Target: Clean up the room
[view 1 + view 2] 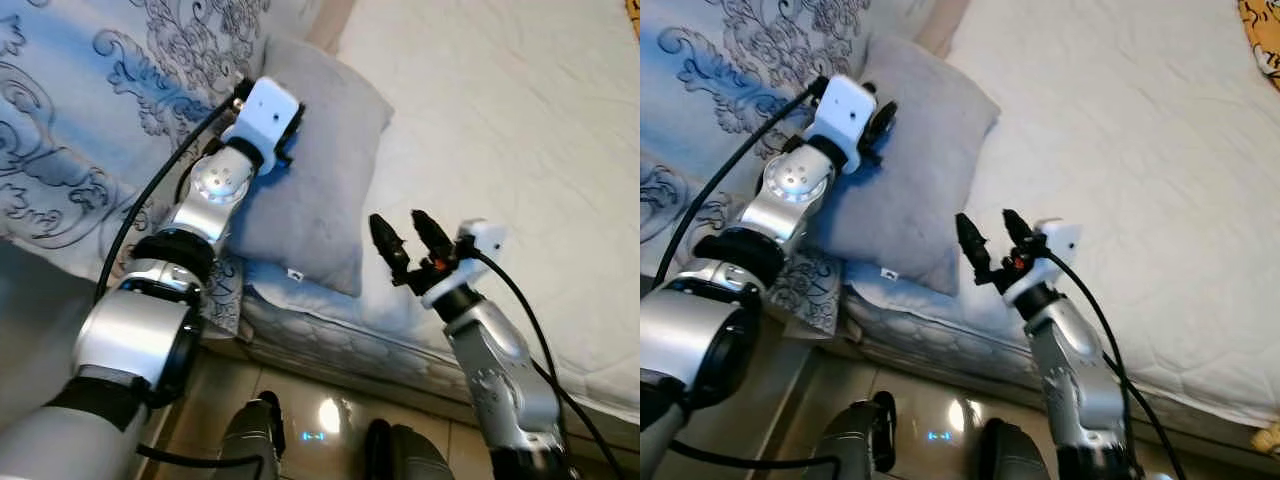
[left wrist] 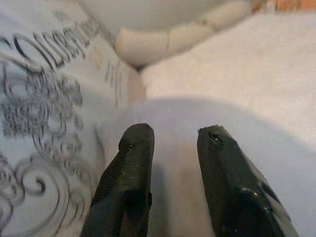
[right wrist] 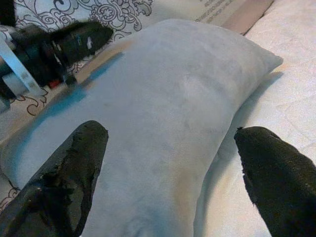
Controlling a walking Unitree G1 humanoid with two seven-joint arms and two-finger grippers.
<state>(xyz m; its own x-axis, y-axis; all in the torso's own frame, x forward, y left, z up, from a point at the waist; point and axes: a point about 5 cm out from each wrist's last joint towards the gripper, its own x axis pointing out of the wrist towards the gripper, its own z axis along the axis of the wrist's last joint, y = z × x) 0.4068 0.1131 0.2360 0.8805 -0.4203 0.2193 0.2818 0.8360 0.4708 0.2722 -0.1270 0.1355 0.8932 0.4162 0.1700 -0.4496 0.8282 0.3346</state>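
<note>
Right wrist view showed the right gripper (image 3: 170,170) spread wide just short of the soft grey rectangular pillow (image 3: 163,113), risking pinching only loose fabric, while the left gripper (image 2: 173,163), narrowly parted, was moving at its far edge.

No words, brands or numbers can be read here. The patterned bedspread (image 2: 44,98) carries grey scrollwork with some letter-like strokes in the left wrist view, but they are too blurred to read. A small white tag (image 1: 295,274) at the lower edge of the grey pillow (image 1: 310,190) bears a dark mark too small to make out.
</note>
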